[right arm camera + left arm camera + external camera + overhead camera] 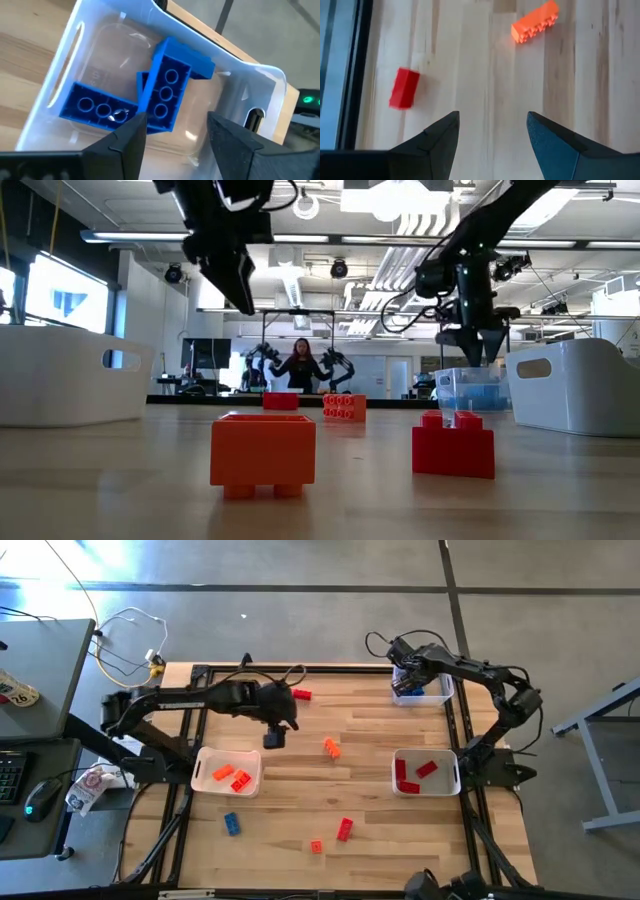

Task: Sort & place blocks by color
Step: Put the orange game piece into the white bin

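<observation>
Blue blocks point(165, 95) lie in the tray point(65, 65) beneath the right claw point(175, 130), fingers parted, empty.

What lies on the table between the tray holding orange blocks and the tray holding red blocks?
In the high view, one loose orange block lies on the bare wood between the orange-block tray and the red-block tray; nothing else sits there.

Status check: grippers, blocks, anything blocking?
Left gripper open, empty, mid-table. Right gripper open over blue tray, blue blocks inside. Five loose blocks remain; no obstruction visible.
</observation>
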Action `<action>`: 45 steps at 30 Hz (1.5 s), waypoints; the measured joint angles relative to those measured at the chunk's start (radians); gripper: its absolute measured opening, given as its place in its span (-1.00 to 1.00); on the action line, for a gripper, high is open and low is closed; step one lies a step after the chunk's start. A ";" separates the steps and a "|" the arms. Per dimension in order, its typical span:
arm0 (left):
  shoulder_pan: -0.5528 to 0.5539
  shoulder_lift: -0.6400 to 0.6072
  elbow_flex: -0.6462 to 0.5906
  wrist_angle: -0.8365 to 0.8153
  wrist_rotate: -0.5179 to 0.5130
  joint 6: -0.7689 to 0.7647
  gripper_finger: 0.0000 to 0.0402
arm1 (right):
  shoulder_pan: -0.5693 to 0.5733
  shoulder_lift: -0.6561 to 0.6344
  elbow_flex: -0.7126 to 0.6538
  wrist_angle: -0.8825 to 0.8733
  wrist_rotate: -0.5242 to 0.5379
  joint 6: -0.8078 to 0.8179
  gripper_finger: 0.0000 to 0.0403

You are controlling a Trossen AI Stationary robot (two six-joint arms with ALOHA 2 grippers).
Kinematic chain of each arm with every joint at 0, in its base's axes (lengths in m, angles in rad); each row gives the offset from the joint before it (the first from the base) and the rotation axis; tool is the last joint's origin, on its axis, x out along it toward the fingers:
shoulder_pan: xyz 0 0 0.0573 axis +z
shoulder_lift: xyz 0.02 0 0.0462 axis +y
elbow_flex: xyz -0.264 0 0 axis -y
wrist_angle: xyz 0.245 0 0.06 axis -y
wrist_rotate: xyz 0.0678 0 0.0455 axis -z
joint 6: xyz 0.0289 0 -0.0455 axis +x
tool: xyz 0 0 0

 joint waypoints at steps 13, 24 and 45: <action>0.002 -0.159 -0.002 -0.127 -0.106 -0.115 0.09 | 0.173 -0.201 0.000 0.031 -0.041 0.111 -0.03; 0.002 -0.180 -0.002 -0.201 -0.122 -0.205 0.09 | 0.419 -0.213 0.000 0.240 -0.076 0.118 -0.03; 0.016 -0.179 -0.002 -0.221 -0.123 -0.376 0.09 | 0.651 -0.177 -0.001 0.530 -0.259 0.097 -0.03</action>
